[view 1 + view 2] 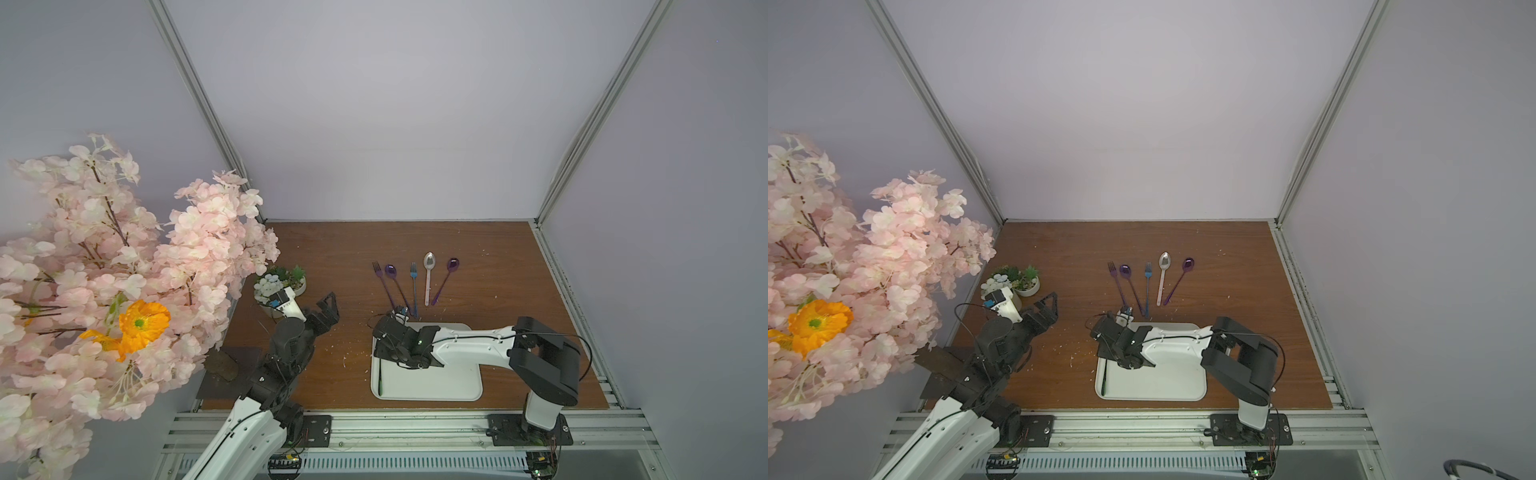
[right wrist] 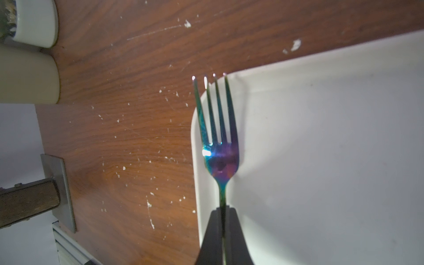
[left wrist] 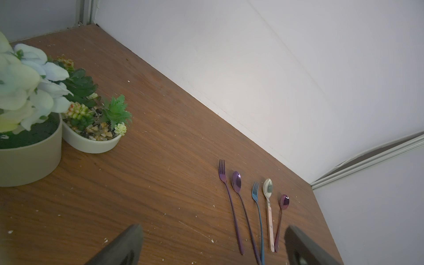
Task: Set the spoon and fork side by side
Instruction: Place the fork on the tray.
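Tabletop (image 1: 498, 291): brown wood, flecked with white crumbs.
Blossoms (image 1: 104, 249): pink spray with one orange bloom, crowding the 9 o'clock edge.
Tray (image 1: 449, 382): white, toward 6 o'clock on the tabletop.
Row (image 1: 415, 291): five pieces fanned at 12 o'clock from the tray, heads toward 12. From 9 to 3 o'clock: purple fork (image 1: 377, 269), purple spoon (image 1: 390, 271), blue fork (image 1: 414, 291), silver spoon (image 1: 427, 282), second purple spoon (image 1: 453, 264).
Pots (image 1: 297, 284): two, planted, touching, at 9 o'clock from the row.
Left pincer (image 3: 213, 227): fingers apart, empty, above bare wood at 9 o'clock from the tray.
Right pincer (image 2: 223, 210): clamped on the fork's handle, over the tray's 9 o'clock rim.
Fork (image 2: 220, 137): iridescent, tines toward 12 o'clock over the tray's 10 o'clock corner, handle trailing toward 6 along the rim.
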`<state>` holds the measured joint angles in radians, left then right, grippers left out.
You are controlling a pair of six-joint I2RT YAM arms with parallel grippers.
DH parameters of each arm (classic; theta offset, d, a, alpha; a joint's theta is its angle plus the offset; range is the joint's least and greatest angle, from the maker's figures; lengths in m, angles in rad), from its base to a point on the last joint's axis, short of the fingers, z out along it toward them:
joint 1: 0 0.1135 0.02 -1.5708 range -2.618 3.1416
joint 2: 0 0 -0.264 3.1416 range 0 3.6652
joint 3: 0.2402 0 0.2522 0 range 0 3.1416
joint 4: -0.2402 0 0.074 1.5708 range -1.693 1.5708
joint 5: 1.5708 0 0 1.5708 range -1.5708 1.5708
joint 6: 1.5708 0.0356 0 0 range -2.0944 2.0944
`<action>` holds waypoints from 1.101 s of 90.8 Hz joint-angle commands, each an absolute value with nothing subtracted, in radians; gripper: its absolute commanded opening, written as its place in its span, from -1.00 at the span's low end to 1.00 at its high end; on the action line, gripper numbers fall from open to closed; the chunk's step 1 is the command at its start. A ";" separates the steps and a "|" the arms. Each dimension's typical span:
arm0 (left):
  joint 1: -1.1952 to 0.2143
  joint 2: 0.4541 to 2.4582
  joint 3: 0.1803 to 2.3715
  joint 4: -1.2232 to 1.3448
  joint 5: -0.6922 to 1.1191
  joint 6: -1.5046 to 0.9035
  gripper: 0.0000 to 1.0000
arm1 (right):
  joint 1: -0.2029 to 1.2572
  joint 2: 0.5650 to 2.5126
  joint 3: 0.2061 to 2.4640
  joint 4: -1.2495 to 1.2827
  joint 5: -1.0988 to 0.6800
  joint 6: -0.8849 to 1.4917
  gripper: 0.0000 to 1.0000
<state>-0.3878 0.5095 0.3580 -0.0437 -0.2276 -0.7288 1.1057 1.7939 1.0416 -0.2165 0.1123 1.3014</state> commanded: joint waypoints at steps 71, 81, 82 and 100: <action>-0.380 0.506 0.341 -0.038 -0.222 -0.732 0.97 | 1.089 1.826 1.070 -0.234 0.145 1.277 -0.48; -0.380 0.508 0.344 -0.040 -0.224 -0.732 0.97 | 1.089 1.812 1.088 -0.262 0.156 1.261 -0.37; -0.380 0.508 0.344 -0.040 -0.225 -0.732 0.97 | 1.089 1.810 1.090 -0.267 0.157 1.258 -0.36; -0.380 0.512 0.347 -0.043 -0.233 -0.730 0.97 | 1.084 1.721 1.133 -0.406 0.208 1.176 -0.12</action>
